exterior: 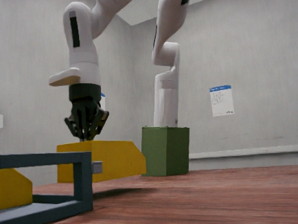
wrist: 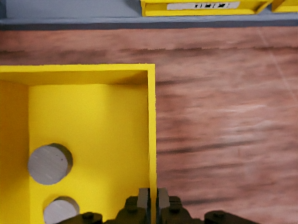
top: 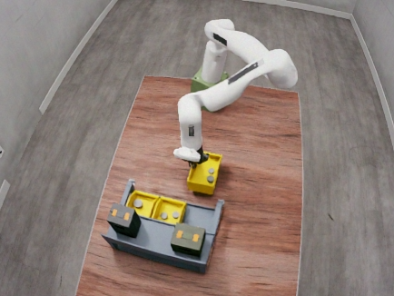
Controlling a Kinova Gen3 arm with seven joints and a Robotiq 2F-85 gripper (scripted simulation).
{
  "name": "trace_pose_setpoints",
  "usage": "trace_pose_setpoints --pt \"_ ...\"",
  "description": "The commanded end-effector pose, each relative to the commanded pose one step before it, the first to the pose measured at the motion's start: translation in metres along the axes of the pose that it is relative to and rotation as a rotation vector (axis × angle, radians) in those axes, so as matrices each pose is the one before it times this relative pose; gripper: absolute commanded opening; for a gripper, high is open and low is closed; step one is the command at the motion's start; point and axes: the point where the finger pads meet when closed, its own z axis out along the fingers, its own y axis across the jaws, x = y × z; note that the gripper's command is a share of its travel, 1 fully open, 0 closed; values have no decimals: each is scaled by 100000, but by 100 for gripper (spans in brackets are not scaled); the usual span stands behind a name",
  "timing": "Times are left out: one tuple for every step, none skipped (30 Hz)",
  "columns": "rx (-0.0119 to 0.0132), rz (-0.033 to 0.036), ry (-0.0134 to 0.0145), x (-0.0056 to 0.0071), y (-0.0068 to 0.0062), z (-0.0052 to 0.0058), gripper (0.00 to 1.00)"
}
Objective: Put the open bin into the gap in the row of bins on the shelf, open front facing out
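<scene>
The yellow open bin [top: 196, 182] [exterior: 115, 159] [wrist: 95, 115] hangs above the table, a shadow under it, its cut-down front toward the robot base. Two grey round parts [top: 211, 175] [wrist: 49, 164] lie in it. My gripper [top: 193, 164] [exterior: 86, 139] [wrist: 153, 204] points down and is shut on the bin's side wall. The grey shelf [top: 154, 232] [exterior: 84, 189] [wrist: 75, 10] holds two yellow bins, the end one [top: 147, 210] with one visible part and the middle one [top: 169, 206] with two. The gap [top: 200, 218] is at the row's right end in the top view. The held bin is outside the shelf.
A dark box [top: 123, 221] and a green box [top: 187, 239] stand on the shelf's top board. The shelf's end posts rise beside the row. The green robot base [exterior: 165, 151] stands at the table's far end.
</scene>
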Motion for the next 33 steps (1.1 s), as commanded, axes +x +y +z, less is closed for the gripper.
trace_pose_setpoints --pt "156 303 177 -66 -3268 -57 10" --pt "0 0 0 0 0 0 10" --pt "0 0 0 0 0 0 10" --pt "0 0 0 0 0 0 10" --pt "0 0 0 0 0 0 10" --pt "0 0 0 0 0 0 10" --pt "0 0 0 0 0 0 10" --pt "0 0 0 0 0 0 10" --pt "0 0 0 0 0 0 10" --pt "0 0 0 0 0 0 10" --pt "0 0 0 0 0 0 10" --pt "0 0 0 0 0 0 10" --pt "0 0 0 0 0 0 10" --pt "-23 61 -46 -13 88 18 10" --pt "10 -15 11 8 36 -7 10" --pt "10 -15 11 8 36 -7 10" --pt "10 -15 11 8 36 -7 10" --pt "10 -15 11 8 36 -7 10" --pt "0 0 0 0 0 0 10" --pt "0 0 0 0 0 0 10" --pt "0 0 0 0 0 0 10" --pt "0 0 0 0 0 0 10" --pt "0 0 0 0 0 0 10" --pt "0 0 0 0 0 0 10" --pt "0 0 0 0 0 0 10" --pt "0 0 0 0 0 0 10" --pt "0 0 0 0 0 0 10" --pt "0 0 0 0 0 0 10" --pt "0 0 0 0 0 0 10" --pt "0 0 0 0 0 0 10" --pt "-27 -10 -54 -13 98 20 10" --pt "7 2 13 12 92 -7 10" --pt "7 2 13 12 92 -7 10"
